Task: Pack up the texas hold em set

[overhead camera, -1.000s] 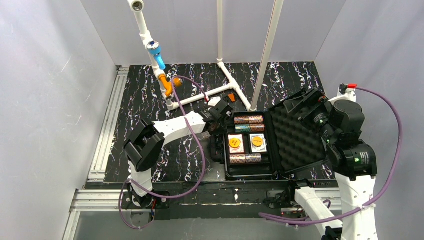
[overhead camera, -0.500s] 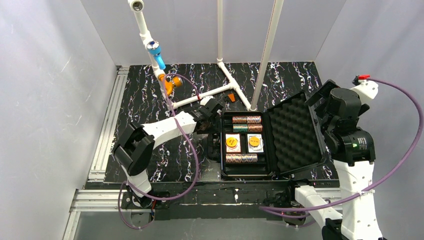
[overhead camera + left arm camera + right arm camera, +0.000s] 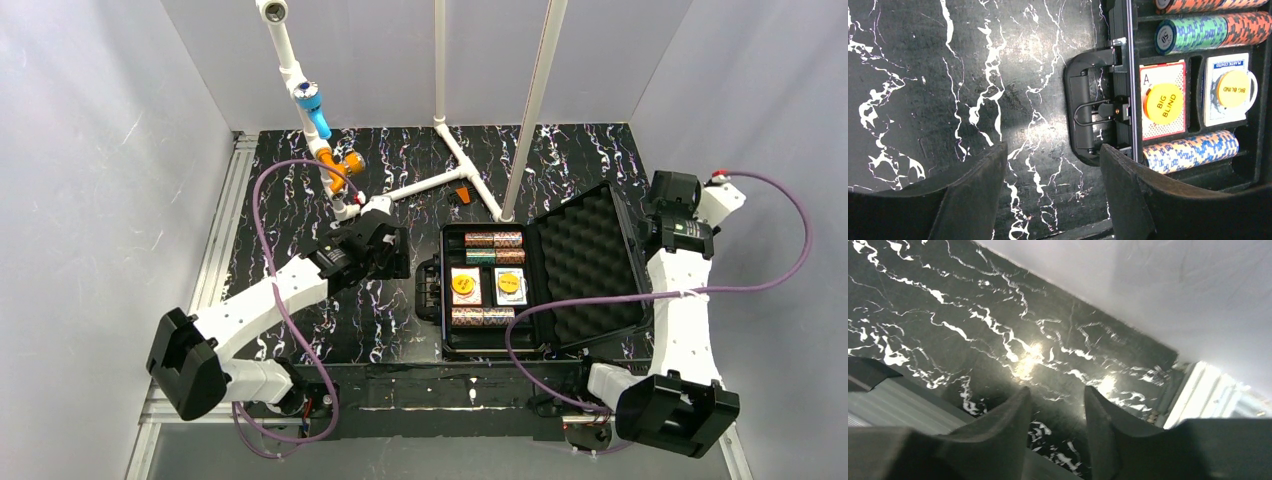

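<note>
The black case (image 3: 445,345) lies open mid-table, its foam lid (image 3: 590,270) laid back to the right. In its tray sit chip stacks (image 3: 497,248) at the far end and another stack (image 3: 487,317) at the near end, with two card decks (image 3: 467,287) between them, each under an orange button. My left gripper (image 3: 392,262) hangs left of the case, open and empty. In the left wrist view the left gripper (image 3: 1053,150) frames bare table, with the case handle (image 3: 1083,115) and the red deck (image 3: 1163,100) beyond. My right gripper (image 3: 668,192) is right of the lid; the right gripper (image 3: 1058,390) stands open over the table, holding nothing.
A white pipe frame (image 3: 420,185) with blue and orange fittings (image 3: 320,120) stands behind the case. Grey walls (image 3: 100,200) close in three sides. An aluminium rail (image 3: 215,260) runs along the left edge. A purple cable (image 3: 560,300) drapes across the open lid.
The left arm drew back left from the case and its jaws widened. The right arm swung away from the lid to the right, jaws narrowing; the lid stayed open.
</note>
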Motion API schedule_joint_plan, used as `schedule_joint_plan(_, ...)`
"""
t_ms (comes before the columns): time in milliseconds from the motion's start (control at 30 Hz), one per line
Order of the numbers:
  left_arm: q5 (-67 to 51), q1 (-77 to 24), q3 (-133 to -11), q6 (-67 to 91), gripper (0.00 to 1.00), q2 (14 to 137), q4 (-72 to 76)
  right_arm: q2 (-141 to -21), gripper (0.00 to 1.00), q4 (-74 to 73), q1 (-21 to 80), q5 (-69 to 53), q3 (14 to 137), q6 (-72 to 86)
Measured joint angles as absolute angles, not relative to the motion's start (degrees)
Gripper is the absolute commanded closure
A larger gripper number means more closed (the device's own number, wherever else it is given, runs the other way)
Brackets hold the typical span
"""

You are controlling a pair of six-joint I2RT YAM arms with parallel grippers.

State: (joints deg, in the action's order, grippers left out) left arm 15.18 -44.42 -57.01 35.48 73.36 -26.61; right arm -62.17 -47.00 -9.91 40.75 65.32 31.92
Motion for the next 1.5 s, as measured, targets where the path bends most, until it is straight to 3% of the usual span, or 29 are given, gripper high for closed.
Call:
schedule_joint_plan(133,14.50,-44.42,-54.96,35.11,0.34,70.78,-26.65,-62.87,0.67,-46.52,-14.74,34.17,61.23,34.96)
schedule_joint_plan(500,13.82,-44.42,-53.23,35.05,0.34,68.51,-26.63,-62.43,0.72,-44.03,-17.56,21.10,59.44,38.19)
schedule_joint_plan(1000,8.32,-44.49,-52.97,35.83,0.35,69.49,-22.61,-59.59,0.73,-41.30,-18.02,10.39,59.07,38.89)
schedule_joint_plan(1500,-2.35,-49.17,-61.93,37.32,0.40,82.15,-14.85,-59.11,0.74,-43.99,-14.85,0.82,56.29,39.11)
